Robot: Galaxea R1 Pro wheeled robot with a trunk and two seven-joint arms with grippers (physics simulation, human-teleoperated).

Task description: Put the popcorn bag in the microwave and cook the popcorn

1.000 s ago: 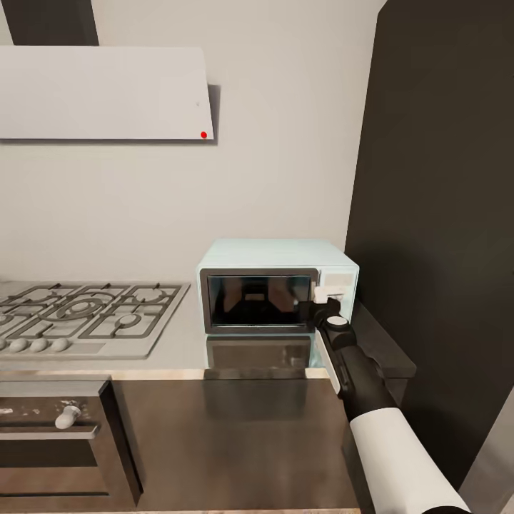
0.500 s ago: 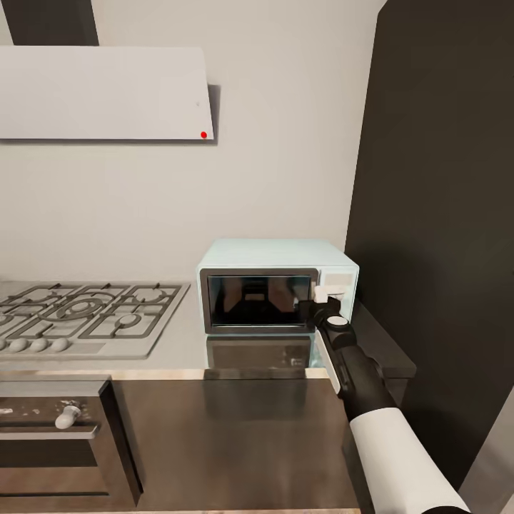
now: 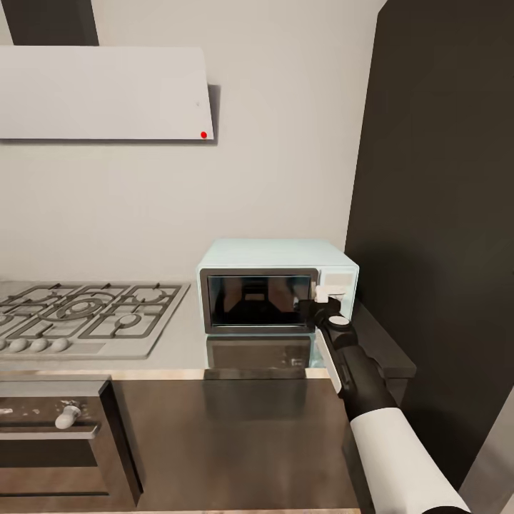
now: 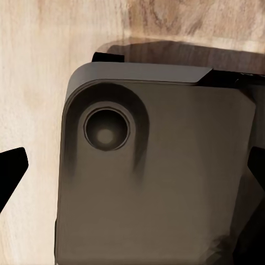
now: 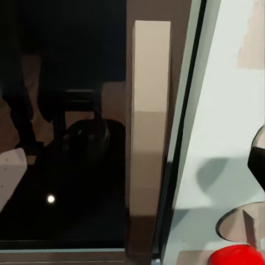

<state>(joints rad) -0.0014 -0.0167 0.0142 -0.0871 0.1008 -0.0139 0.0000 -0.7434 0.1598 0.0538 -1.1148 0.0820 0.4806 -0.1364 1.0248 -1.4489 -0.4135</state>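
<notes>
The pale mint-blue microwave (image 3: 277, 265) stands on the grey countertop (image 3: 178, 346) with its dark glass door (image 3: 257, 300) shut. My right gripper (image 3: 323, 301) is up against the door's right edge, beside the white control panel (image 3: 341, 282). In the right wrist view the beige vertical door handle (image 5: 148, 121) is straight ahead. One black fingertip (image 5: 258, 160) shows off to the panel side, so the jaws look open. A red button (image 5: 237, 255) sits on the panel. My left gripper (image 4: 132, 176) hangs open over the robot's base. The popcorn bag is out of view.
A grey gas hob (image 3: 86, 314) with grey grates lies left of the microwave, under a white hood (image 3: 100, 93). A dark oven (image 3: 57, 442) sits below at the left. A tall dark cabinet (image 3: 442, 214) stands close to the microwave's right. Pale wood floor (image 4: 33, 66) lies under the base.
My right gripper has crept very slightly to the right at the microwave's front. Nothing else has moved.
</notes>
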